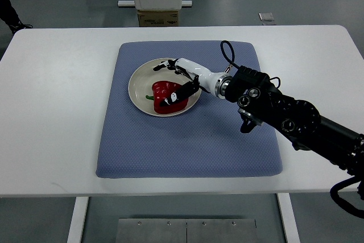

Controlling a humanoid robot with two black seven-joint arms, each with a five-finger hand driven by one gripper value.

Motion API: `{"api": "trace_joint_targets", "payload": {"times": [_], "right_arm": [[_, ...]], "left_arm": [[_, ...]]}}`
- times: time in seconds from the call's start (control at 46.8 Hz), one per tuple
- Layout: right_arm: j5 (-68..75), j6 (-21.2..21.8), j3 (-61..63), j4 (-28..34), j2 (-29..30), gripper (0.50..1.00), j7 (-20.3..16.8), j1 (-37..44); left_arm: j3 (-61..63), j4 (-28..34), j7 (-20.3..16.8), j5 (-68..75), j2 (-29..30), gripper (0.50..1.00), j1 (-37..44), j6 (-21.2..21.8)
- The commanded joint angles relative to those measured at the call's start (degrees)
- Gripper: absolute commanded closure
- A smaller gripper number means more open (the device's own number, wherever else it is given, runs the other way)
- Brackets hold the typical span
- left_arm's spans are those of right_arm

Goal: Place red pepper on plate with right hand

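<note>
- Top view: a cream plate (139, 78) sits on the far-left part of a blue mat (187, 140), which lies on a white table (51, 112).
- The red pepper (166, 96) lies on the plate, on its near side, green stem pointing left.
- The right hand (177, 83), white with black fingers (185, 90), comes in over the plate's right rim; some fingers rest against the pepper, others spread above it, so whether it grips is unclear.
- Its black arm (296, 120) runs from the plate toward the right edge.
- Beyond the table stands a cardboard box (158, 17); its label is too small to read.
</note>
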Motion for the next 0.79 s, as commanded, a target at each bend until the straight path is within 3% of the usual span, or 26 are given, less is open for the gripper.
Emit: {"api": "trace_joint_targets", "payload": {"times": [0.0,0.278,0.769], "right_arm": [[2.3,0.0,1.4,0.9,-2.1,0.511,0.1,0.1],[9.3,0.1,13.3,2.1,-9.0,0.511,0.0,-3.8],[9.3,-0.5,37.8,2.0,-8.3,0.502,0.0,-17.0]], "left_arm": [[0.0,0.0,0.0,0.0,0.0,0.500,0.0,0.0],[0.0,0.0,0.0,0.0,0.0,0.500,0.0,0.0],[0.0,0.0,0.0,0.0,0.0,0.500,0.0,0.0]]}}
